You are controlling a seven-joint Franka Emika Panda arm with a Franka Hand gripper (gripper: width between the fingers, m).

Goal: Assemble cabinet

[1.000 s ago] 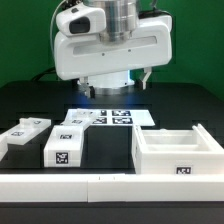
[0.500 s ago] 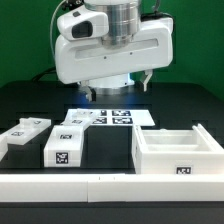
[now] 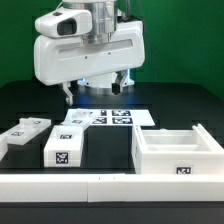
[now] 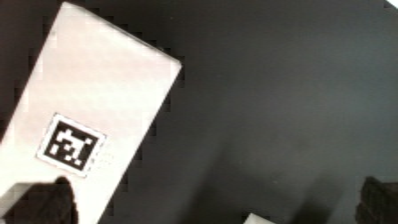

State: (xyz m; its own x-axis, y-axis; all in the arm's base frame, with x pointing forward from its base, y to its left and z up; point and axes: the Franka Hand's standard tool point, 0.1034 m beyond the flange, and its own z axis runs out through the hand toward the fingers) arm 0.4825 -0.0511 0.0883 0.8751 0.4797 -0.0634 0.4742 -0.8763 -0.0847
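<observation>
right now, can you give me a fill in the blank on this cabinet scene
The gripper has its fingers ___ with nothing between them.
The cabinet box sits at the exterior view's ___ side.
In the wrist view, the flat white panel carries ___ square tag.
Missing words: open, right, one.

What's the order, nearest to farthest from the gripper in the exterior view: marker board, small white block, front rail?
1. The marker board, at the back, just beneath the gripper in this view.
2. The small white block, further forward, on the exterior view's left.
3. The front rail, along the table's front edge.
</observation>
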